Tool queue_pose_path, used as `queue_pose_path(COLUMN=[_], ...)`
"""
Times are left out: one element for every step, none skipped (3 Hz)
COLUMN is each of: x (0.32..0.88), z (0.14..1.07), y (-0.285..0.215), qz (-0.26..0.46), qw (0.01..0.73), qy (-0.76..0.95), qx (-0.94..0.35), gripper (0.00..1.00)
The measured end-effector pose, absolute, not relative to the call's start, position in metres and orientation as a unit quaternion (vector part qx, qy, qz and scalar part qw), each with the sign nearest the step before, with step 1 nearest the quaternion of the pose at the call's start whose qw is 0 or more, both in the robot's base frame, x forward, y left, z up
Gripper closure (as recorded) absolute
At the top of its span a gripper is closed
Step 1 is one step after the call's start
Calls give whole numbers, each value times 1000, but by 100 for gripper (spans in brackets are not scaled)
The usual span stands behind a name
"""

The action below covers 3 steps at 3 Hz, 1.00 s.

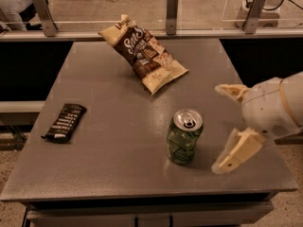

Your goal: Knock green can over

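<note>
The green can (183, 137) stands upright on the grey table (109, 126), right of centre toward the front, its silver top and pull tab facing up. My gripper (223, 126) comes in from the right edge, just right of the can and a short gap away, not touching it. Its two cream fingers are spread apart, one fingertip (225, 90) above and behind the can's level, the other (226, 163) lower and nearer the front. It holds nothing.
A brown and cream chip bag (143, 53) lies tilted at the back centre of the table. A dark snack bar (65, 122) lies at the left. A glass barrier with metal posts (172, 12) runs along the table's back edge.
</note>
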State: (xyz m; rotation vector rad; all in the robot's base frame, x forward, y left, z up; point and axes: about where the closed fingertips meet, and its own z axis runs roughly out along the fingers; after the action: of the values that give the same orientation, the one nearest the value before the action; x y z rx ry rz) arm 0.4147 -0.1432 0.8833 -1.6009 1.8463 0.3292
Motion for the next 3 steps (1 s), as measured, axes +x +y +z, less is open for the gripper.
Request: queue_pose_path(x=[420,415,415], z=[850,856,857], y=[-121,-113,-112], qz=[202,239,238], qw=[416,466,466], qy=[670,638,638], qx=[-580,-564,-565], gripper=[0,0,0])
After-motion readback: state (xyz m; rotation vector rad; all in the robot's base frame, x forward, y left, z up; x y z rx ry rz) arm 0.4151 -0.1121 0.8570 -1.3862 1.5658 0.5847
